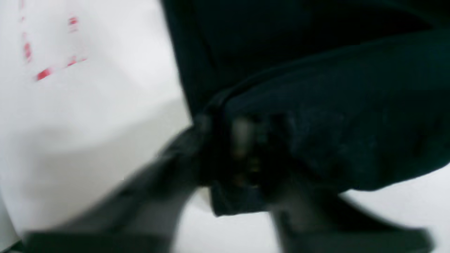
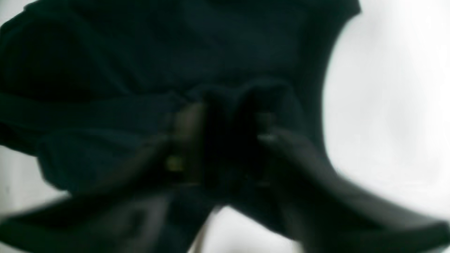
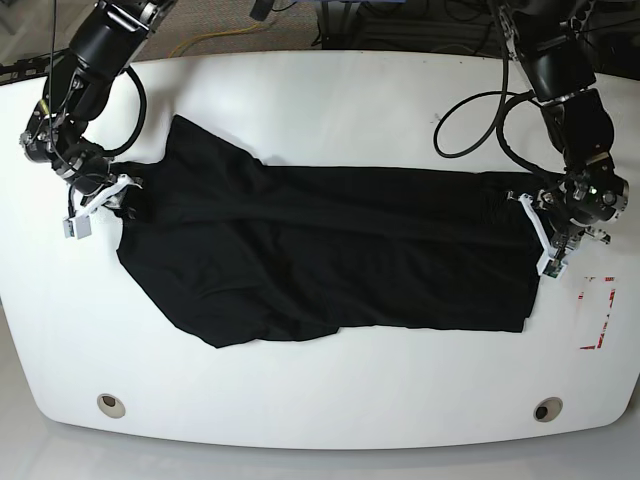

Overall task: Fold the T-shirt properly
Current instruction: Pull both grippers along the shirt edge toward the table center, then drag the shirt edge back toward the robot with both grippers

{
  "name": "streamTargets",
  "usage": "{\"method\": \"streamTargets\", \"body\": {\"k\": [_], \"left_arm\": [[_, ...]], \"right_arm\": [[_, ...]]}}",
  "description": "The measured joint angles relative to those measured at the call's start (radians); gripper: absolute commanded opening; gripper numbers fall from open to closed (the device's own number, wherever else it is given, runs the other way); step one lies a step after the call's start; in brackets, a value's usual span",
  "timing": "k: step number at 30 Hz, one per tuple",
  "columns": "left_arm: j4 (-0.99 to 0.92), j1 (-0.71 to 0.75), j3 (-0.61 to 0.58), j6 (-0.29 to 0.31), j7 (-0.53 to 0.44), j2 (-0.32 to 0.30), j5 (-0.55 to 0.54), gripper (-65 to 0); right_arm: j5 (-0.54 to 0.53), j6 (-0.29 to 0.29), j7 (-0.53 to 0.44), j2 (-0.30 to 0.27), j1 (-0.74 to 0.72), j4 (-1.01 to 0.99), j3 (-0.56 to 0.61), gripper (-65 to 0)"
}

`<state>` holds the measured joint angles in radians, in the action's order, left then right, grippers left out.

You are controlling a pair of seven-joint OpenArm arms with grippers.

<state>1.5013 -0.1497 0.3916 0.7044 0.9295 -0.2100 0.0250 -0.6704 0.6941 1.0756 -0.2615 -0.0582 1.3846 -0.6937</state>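
Note:
The black T-shirt (image 3: 330,250) lies spread lengthwise across the white table (image 3: 330,100), with wrinkles. My left gripper (image 3: 545,225) is at the shirt's right edge. In the blurred left wrist view its fingers (image 1: 197,140) stand around a bunched fold of the T-shirt (image 1: 351,105), and a flap of cloth hangs below them. How tightly they hold cannot be made out. My right gripper (image 3: 125,195) is at the shirt's left end. The right wrist view shows its fingers (image 2: 186,130) parted, with T-shirt (image 2: 175,52) fabric in the gap between them.
Red tape marks (image 3: 598,315) lie on the table just right of the shirt, and appear in the left wrist view as red tape marks (image 1: 44,73). Two round holes (image 3: 112,404) sit near the front edge. Cables (image 3: 470,120) loop at the back right.

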Motion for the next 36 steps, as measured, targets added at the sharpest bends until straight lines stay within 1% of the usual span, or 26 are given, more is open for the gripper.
{"method": "streamTargets", "body": {"k": [1,2,3,4,6,8,10,11,12,15,20,23,25,28,29,30,33,35,36], "left_arm": [[-0.022,-0.005,-0.019,0.000,-0.002,-0.009,0.000,-32.1],[-0.039,-0.009,-0.034,0.000,-0.002,-0.014,0.000,-26.2],[-0.053,-0.013,-0.044,0.000,-0.002,-0.016,0.001,-22.2],[-0.059,-0.013,-0.053,0.000,-0.003,-0.016,0.001,-21.0],[-0.056,-0.011,-0.068,0.000,-0.002,-0.016,0.003,-21.5],[-0.033,-0.006,-0.080,-0.001,-0.002,-0.016,0.001,-22.6],[-0.008,-0.004,-0.086,0.000,-0.003,-0.015,-0.001,-22.9],[0.007,-0.001,-0.087,-0.001,-0.003,-0.016,-0.004,-22.9],[0.027,0.006,-0.086,-0.001,-0.003,-0.016,-0.003,-22.9],[0.056,0.023,-0.086,0.000,-0.003,-0.018,-0.003,-22.9],[0.010,0.032,-0.083,0.000,-0.013,-0.018,0.002,-22.9],[-0.012,0.056,-0.082,-0.001,-0.116,-0.018,0.002,-22.9],[-0.012,0.081,-0.082,-0.001,-0.162,-0.018,0.000,-22.9],[-0.050,0.109,-0.085,0.000,-0.195,-0.018,0.004,-22.9],[-0.067,0.111,-0.085,-0.001,-0.204,-0.016,0.004,-22.9],[-0.086,0.110,-0.085,-0.001,-0.241,-0.016,0.000,-22.9],[-0.134,0.102,-0.085,-0.001,-0.312,-0.022,-0.006,-22.9],[-0.158,0.100,-0.084,-0.004,-0.351,-0.021,-0.011,-22.9],[-0.170,0.100,-0.084,-0.009,-0.370,-0.021,-0.014,-22.9]], "right_arm": [[0.002,-0.002,-0.018,-0.011,0.001,-0.016,0.007,-21.4],[0.002,-0.002,-0.027,-0.019,0.003,-0.026,0.011,-17.9],[0.005,-0.002,-0.027,-0.023,0.003,-0.027,0.011,-15.9],[0.000,-0.003,-0.029,-0.027,0.005,-0.026,0.010,-15.9],[-0.015,-0.002,-0.031,-0.031,0.018,-0.014,0.010,-17.1],[-0.025,-0.003,-0.015,-0.030,0.053,0.040,0.008,-18.5],[-0.084,0.002,0.025,-0.026,0.117,0.125,-0.022,-19.3],[-0.112,0.006,0.040,-0.018,0.151,0.162,-0.046,-19.8],[-0.135,-0.003,0.061,-0.008,0.182,0.190,-0.066,-19.8],[-0.184,-0.002,0.098,0.027,0.257,0.234,-0.095,-19.8],[-0.190,-0.002,0.107,0.086,0.349,0.257,-0.097,-19.8],[-0.192,-0.002,0.105,0.103,0.375,0.258,-0.058,-19.8],[-0.191,-0.002,0.105,0.109,0.381,0.257,-0.032,-19.8],[-0.191,-0.002,0.099,0.120,0.384,0.257,0.003,-19.8],[-0.191,-0.003,0.098,0.132,0.384,0.257,0.014,-19.8],[-0.191,-0.003,0.097,0.143,0.381,0.257,0.021,-19.8],[-0.178,-0.001,0.085,0.176,0.353,0.239,0.024,-20.8],[-0.157,0.001,0.076,0.185,0.320,0.213,0.023,-27.7],[-0.130,0.005,0.070,0.187,0.301,0.201,0.023,-33.3]]}}
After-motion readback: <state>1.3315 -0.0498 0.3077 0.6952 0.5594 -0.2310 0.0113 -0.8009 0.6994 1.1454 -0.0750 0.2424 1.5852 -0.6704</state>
